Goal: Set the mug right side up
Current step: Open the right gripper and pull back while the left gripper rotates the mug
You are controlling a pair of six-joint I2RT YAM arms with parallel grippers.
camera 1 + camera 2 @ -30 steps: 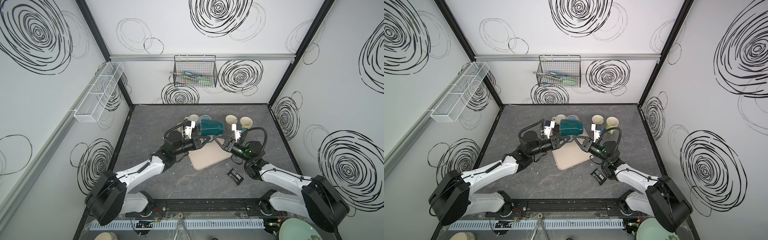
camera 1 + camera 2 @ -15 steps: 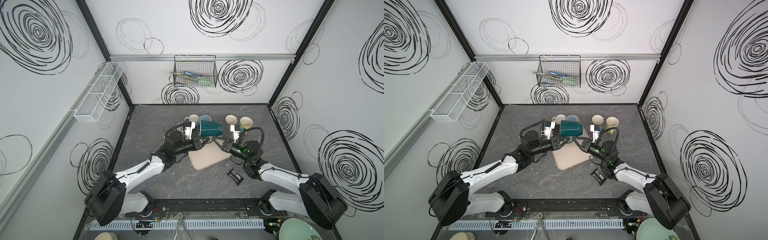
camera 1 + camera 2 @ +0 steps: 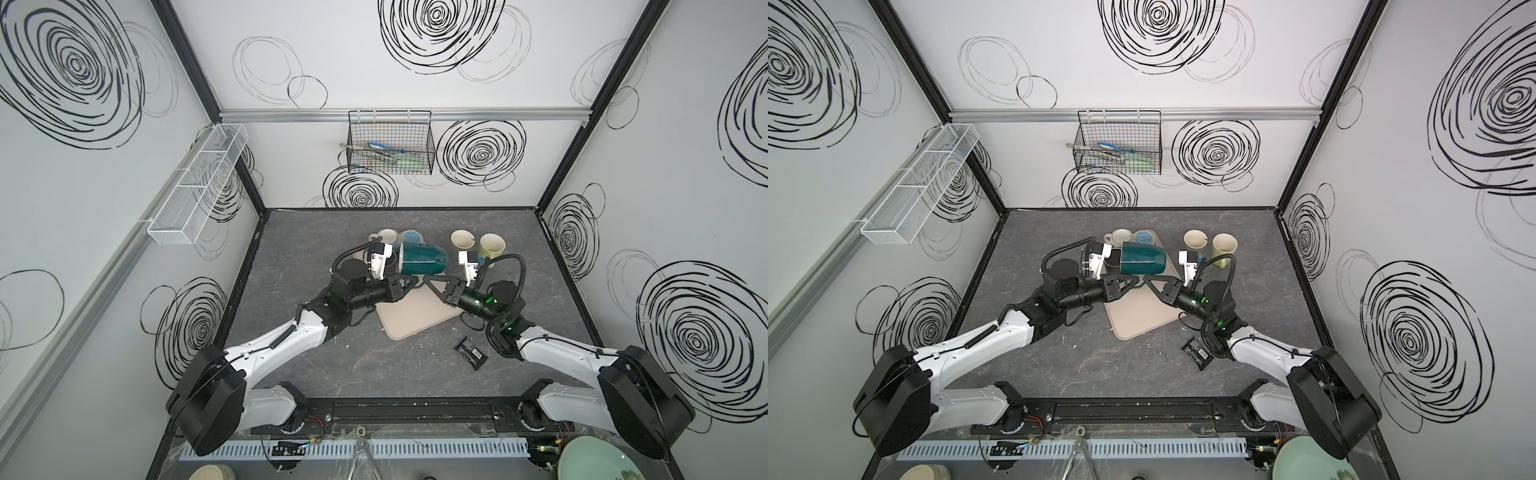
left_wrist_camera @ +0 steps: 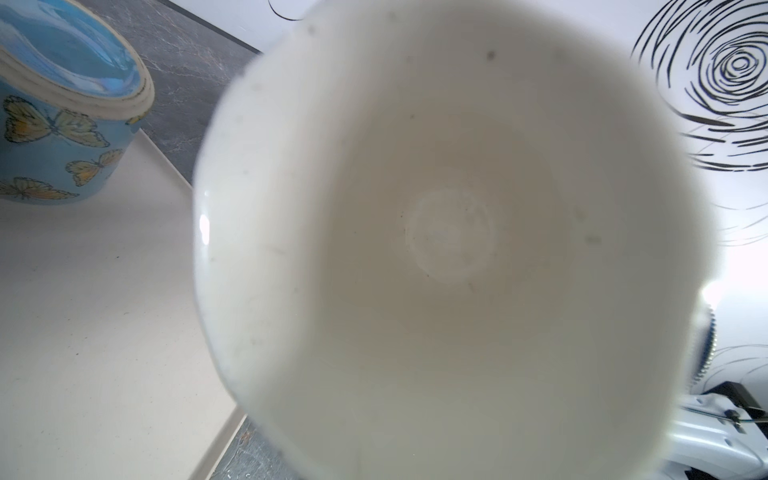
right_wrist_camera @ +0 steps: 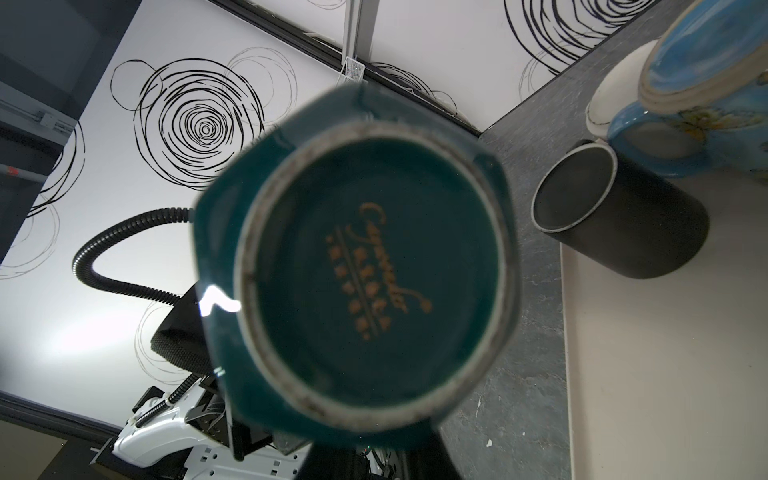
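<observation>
A teal mug hangs on its side above the beige mat, its mouth towards the left arm. The left wrist view looks straight into its white inside. The right wrist view faces its base, which bears a gold logo. My left gripper and right gripper meet tip to tip under the mug's lower side. Both are shut against it. The mug hides the exact hold and its handle.
On the mat's far end stand a cream mug, a blue butterfly mug and a black mug. Two cream cups stand at the back right. A black packet lies in front of the right arm.
Hardly anything differs. The mug has settled a touch lower and slightly more tilted between the two grippers, and both grippers stay shut under it.
</observation>
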